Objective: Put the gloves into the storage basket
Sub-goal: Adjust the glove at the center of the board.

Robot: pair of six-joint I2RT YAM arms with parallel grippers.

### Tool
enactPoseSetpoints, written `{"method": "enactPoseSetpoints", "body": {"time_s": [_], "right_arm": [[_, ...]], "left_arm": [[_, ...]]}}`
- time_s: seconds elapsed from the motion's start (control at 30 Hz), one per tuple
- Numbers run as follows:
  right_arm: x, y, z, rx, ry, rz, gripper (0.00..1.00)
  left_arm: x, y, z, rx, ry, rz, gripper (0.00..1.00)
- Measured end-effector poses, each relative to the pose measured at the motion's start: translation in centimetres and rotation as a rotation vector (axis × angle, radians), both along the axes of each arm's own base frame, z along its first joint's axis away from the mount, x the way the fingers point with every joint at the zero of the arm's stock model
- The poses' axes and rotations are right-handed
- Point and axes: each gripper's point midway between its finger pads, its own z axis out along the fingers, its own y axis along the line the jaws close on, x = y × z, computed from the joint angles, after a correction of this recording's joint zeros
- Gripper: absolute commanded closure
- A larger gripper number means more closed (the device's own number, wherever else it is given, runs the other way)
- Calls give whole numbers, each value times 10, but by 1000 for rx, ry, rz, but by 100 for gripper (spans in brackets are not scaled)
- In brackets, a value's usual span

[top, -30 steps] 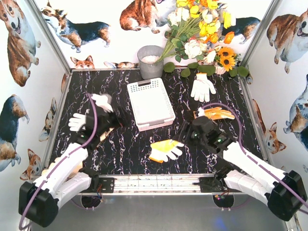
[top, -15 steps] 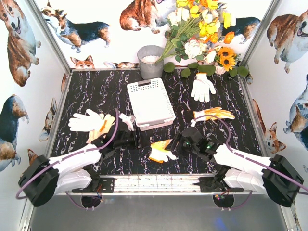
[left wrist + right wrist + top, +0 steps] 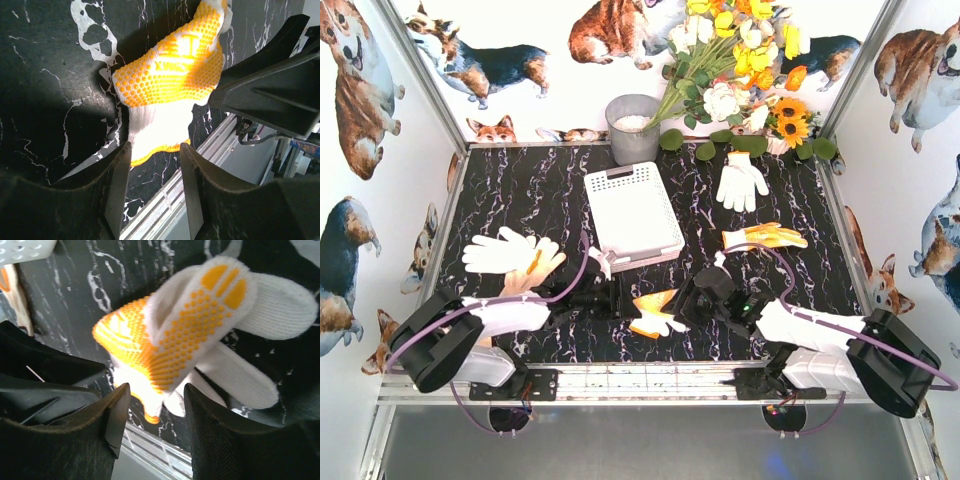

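Left claw (image 3: 154, 150) and right claw (image 3: 156, 390), both half-open, straddle opposite ends of one yellow-palmed glove (image 3: 655, 312) on the counter (image 3: 520, 190); whether either grips it is unclear.

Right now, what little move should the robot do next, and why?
Probably shut the left pincer on the cuff of the glove, since its jaws straddle it. The right pincer straddles the same glove, so only one likely needs to grip.

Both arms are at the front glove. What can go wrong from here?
1. The left gripper and right gripper both straddle the same yellow-dotted glove, close together: they may collide or tug against each other.
2. The glove lies near the front rail; a slip could push it off.
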Motion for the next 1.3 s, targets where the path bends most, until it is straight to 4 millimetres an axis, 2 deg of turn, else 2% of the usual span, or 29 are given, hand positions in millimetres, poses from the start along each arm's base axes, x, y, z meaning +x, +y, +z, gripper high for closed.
{"method": "enactPoseSetpoints", "body": {"time_s": [0.13,0.33,0.53,0.83,0.97,1.17,1.23,1.3], "right_arm": [[-4,-5,-12,-21,23,-7,53],[-1,-1,-11,-4,13,-10,58],[3,4,-9,25,7,-19,64],[9,17,-4,87,-1,-19,64],[7,21,-12,88,23,-5,75],[8,29,-10,127,39,-1,100],[8,30,-6,141,36,-3,100],[10,32,3,160,27,-8,100]], "left_arm": [[-4,-4,-5,-12,28,-23,64],[-9,-8,-16,-17,72,-50,69],[-11,-12,-16,-35,79,-68,68],[-12,-13,-14,-46,80,-80,68],[-13,-14,-14,-50,80,-86,65],[-12,-14,-10,-20,42,-117,51],[-7,-13,0,9,-21,-133,49],[2,-12,18,33,-121,-149,46]]}}
